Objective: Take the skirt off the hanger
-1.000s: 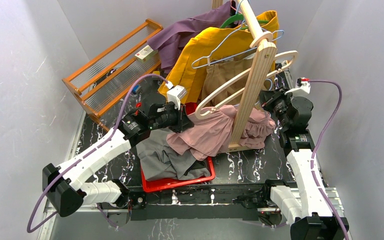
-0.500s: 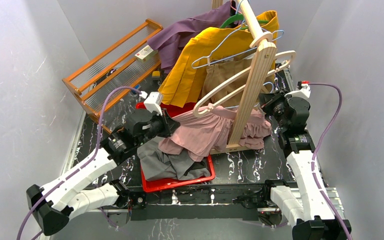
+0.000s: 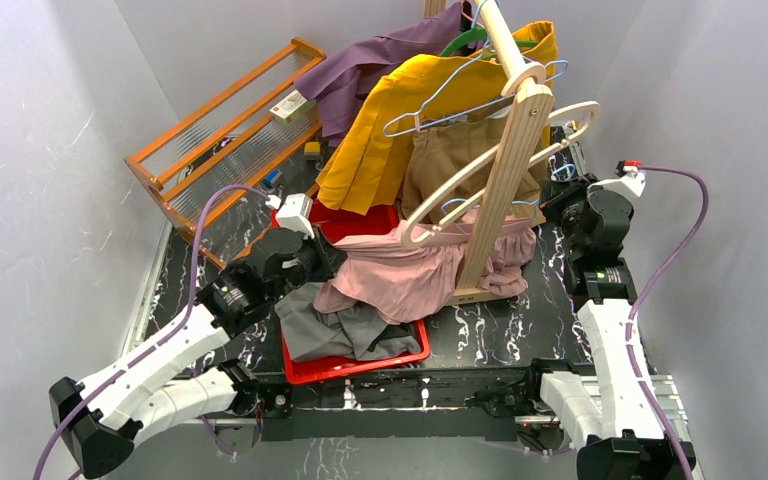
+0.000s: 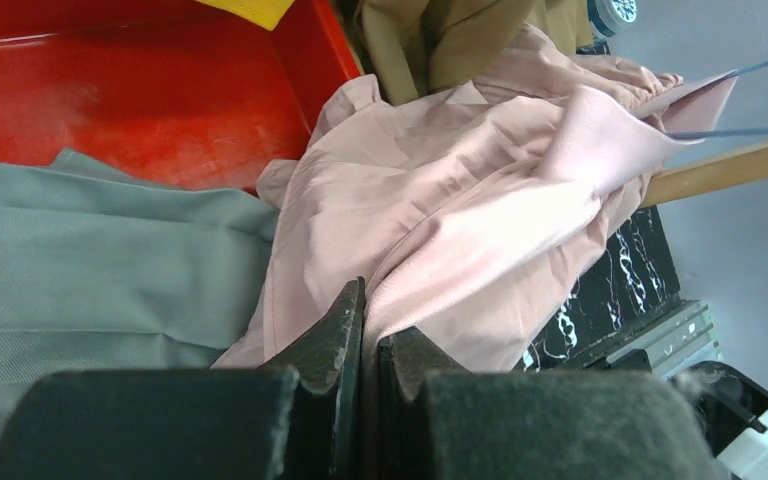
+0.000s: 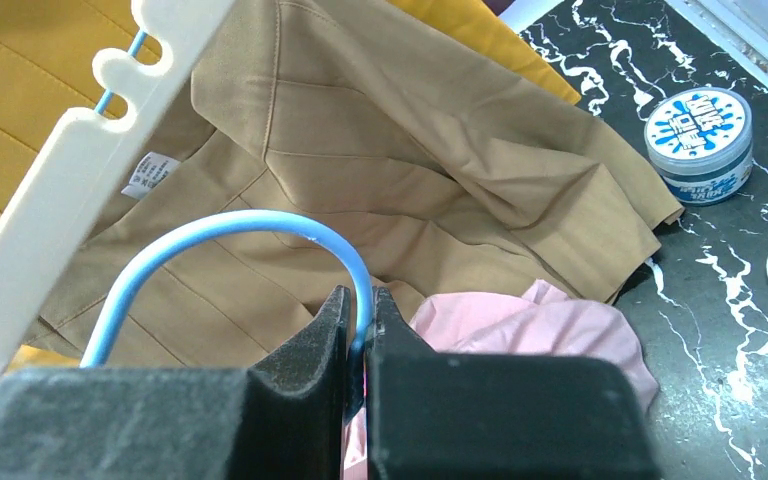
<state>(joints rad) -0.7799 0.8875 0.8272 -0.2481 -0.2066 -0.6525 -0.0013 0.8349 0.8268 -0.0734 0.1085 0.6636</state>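
1. left gripper [image 4: 370, 322]: jaws all but together, pinching a fold of the pink skirt [image 4: 480, 190].
2. right gripper [image 5: 360, 322]: jaws closed on the curved wire of the blue hanger [image 5: 260, 218], just above a bunched part of the skirt.
3. skirt: drapes from the foot of the wooden stand [image 3: 505, 170] over the rim of the red tray [image 4: 140, 110]. its near edge lies on a grey cloth [image 4: 90, 250] in the tray, and its far edge meets the blue hanger wire.
4. behind the blue wire: a tan garment [image 5: 380, 160]. a white hanger [image 5: 70, 190] crosses at the left.
5. a blue-and-white tub [image 5: 700, 143] stands on the table [image 3: 500, 330], just beside the tan hem.
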